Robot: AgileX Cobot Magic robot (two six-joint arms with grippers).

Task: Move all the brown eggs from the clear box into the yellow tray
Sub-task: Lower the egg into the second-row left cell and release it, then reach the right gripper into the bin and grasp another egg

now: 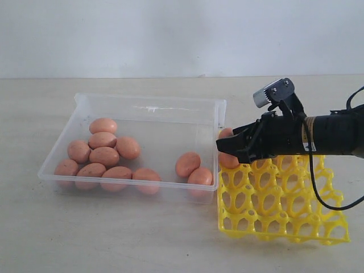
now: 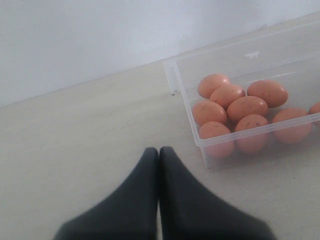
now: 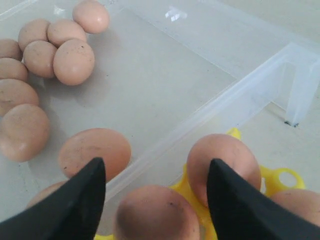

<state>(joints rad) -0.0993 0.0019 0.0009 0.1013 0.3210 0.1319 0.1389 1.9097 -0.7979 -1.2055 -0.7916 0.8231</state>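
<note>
The clear box [image 1: 148,101] holds several brown eggs [image 1: 104,156] bunched at its left end, and two more [image 1: 187,164] by its right wall. The yellow tray [image 1: 273,210] lies just right of the box. My right gripper [image 1: 227,147] hangs open over the tray's corner nearest the box. One egg [image 3: 155,212] sits in a tray cup below the gap, clear of both fingers, with another [image 3: 220,160] in the cup beside it. My left gripper [image 2: 159,150] is shut on nothing above bare table, off the box's [image 2: 185,95] corner.
The box and tray rest on a pale tabletop [image 1: 114,227] with a white wall behind. A third egg [image 3: 300,205] shows in the tray at the edge of the right wrist view. The right arm's black cable [image 1: 318,193] loops over the tray.
</note>
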